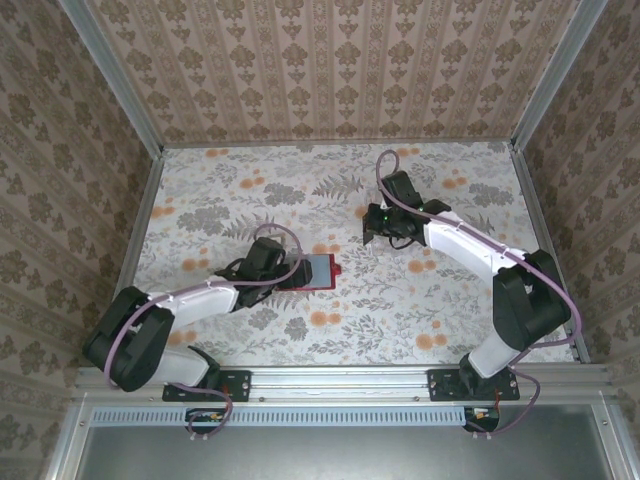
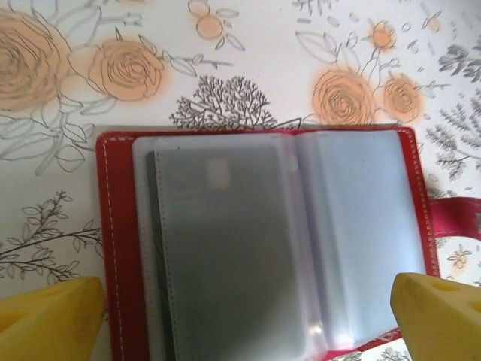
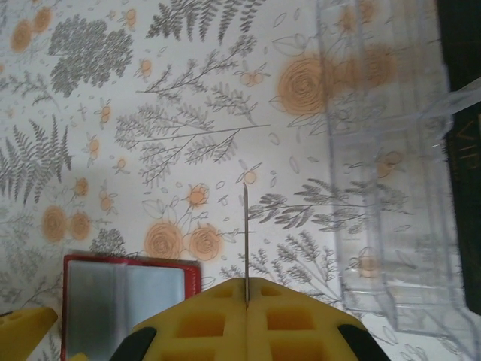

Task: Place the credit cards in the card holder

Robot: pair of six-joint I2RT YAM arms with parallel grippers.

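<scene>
The red card holder [image 2: 113, 248] lies open on the table, pale pockets up, with one dark credit card [image 2: 225, 248] inside its left pocket. My left gripper [image 2: 240, 323] hovers just over it, open, its yellow fingertips [image 2: 45, 320] standing at either side of the wallet. The wallet [image 1: 320, 270] sits just right of the left gripper [image 1: 288, 270]. My right gripper [image 3: 246, 282] is shut on a thin credit card [image 3: 245, 233], seen edge-on and sticking out forward. It hangs above the table to the right of the card holder [image 3: 128, 297].
A clear plastic slotted rack [image 3: 391, 173] lies close to the right of the right gripper [image 1: 385, 228], with something dark [image 3: 460, 150] beyond it. Patterned walls enclose the floral table [image 1: 230, 190] on three sides.
</scene>
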